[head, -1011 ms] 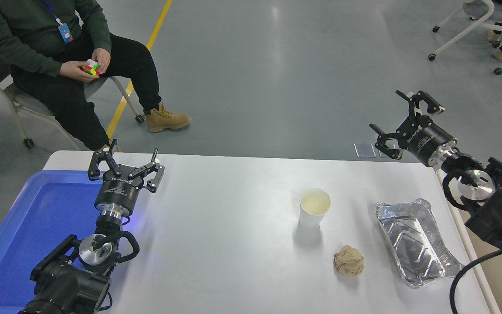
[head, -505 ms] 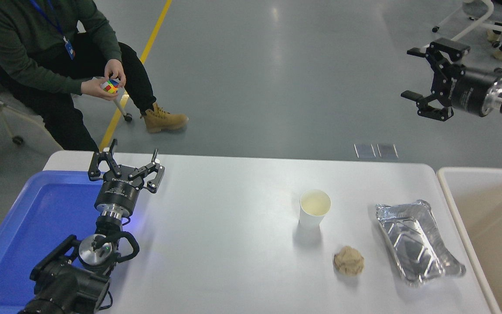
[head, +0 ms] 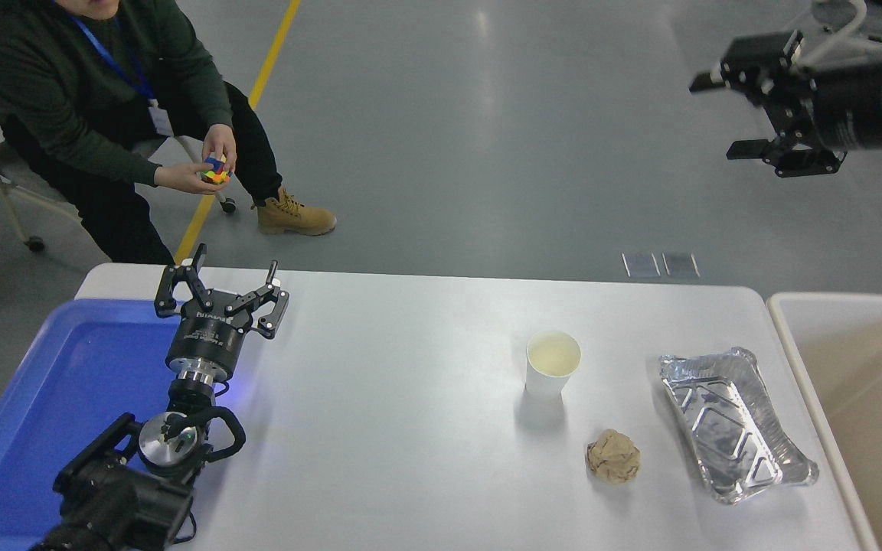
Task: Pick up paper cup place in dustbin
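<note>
While right claw (head: 747, 115) hangs high over floor, fingers spread and holding nothing, paper cup (head: 553, 365) sits upright on white bench (head: 410, 398), near brown paper ball (head: 612, 457). Dustbin (head: 793, 344) off bench's right end. Left claw (head: 220, 289) parked lower left, spread too.

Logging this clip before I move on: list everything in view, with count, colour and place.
paper cup: 1, white, upright, centre-right of the table
paper ball: 1, brown, crumpled, near edge, in front of the cup
foil tray: 1, silver, right of the cup
white table: 1, centre
blue tray: 1, table's left end
dustbin: 1, beige, beside the table's right end
seated person: 1, dark clothes, upper left, holding a multicoloured cube
left end effector: black, open, over the blue tray's far corner
right end effector: black, open, raised at upper right
</note>
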